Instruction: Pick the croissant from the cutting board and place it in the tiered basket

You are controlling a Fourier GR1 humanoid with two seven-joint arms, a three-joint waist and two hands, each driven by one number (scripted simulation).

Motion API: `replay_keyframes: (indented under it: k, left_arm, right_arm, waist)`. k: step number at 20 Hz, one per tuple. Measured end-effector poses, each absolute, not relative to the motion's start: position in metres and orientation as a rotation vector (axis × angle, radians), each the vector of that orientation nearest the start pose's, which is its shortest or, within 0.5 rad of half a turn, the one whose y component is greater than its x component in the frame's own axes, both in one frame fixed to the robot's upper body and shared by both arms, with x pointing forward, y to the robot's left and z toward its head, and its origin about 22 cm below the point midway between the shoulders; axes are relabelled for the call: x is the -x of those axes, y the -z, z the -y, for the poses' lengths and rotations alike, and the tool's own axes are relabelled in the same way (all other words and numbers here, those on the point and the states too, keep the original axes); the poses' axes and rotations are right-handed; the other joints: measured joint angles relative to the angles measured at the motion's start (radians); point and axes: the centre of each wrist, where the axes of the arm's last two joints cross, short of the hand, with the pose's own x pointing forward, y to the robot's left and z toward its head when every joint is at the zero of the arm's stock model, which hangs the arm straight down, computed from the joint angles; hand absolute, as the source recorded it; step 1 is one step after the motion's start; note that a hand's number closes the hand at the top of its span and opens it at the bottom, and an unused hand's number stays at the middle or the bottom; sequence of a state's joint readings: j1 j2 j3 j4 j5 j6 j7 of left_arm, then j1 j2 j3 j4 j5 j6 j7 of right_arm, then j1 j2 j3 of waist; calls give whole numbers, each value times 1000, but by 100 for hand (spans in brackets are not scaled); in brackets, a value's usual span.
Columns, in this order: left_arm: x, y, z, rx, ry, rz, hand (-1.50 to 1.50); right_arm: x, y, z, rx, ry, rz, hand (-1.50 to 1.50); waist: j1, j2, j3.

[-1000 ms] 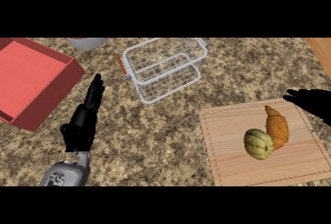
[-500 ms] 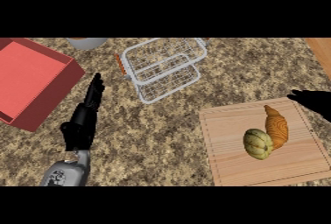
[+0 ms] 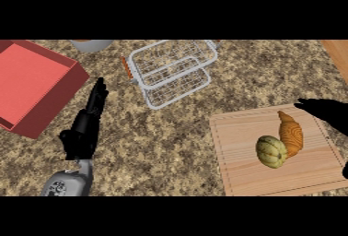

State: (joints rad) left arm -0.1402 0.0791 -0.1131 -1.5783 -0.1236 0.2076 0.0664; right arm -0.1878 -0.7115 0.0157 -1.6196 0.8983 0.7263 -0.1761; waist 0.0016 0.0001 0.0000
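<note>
Orange croissant (image 3: 291, 133) beside right robot hand (image 3: 329, 112)

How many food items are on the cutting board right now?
2. A croissant lies toward the right side of the cutting board, and a round greenish squash sits against its lower left side. Nothing there looks hidden.

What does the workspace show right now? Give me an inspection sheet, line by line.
Surface: speckled stone counter.
Job's things: croissant lies on the cutting board, touching a green-yellow squash; tiered basket holds nothing.
Clutter: red box at left; grey vessel at top edge.
Hands: left hand open, fingers straight, on the counter; right hand at the board's right corner, near the croissant, fingers unclear.
Cables: nothing seen.
Surroundings: wooden strip at top right.
</note>
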Motion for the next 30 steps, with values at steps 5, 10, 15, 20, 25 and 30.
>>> replay_keyframes:
  k: [5,10,15,20,25,30]
  left_arm:
    - [-267,-35,-205,-193,110,1660,0]
    - [-274,-29,-200,-195,107,1665,0]
    - [-275,-30,-200,-194,105,1666,0]
    - [-276,-32,-204,-190,104,1661,0]
    - [-279,-34,-204,-191,103,1667,0]
    - [-270,-28,-202,-194,102,1663,0]
  right_arm:
    - [-276,-133,348,665,-1631,957,-150]
    - [-287,-119,337,658,-1632,928,-150]
    - [-291,-109,328,655,-1631,915,-150]
    - [-292,-100,327,656,-1624,905,-150]
    - [-297,-90,324,646,-1615,901,-150]
    - [-298,-78,329,637,-1615,904,-150]
  waist:
    - [-1,0,0]
    - [0,0,0]
    - [0,0,0]
    - [0,0,0]
    - [0,0,0]
    - [0,0,0]
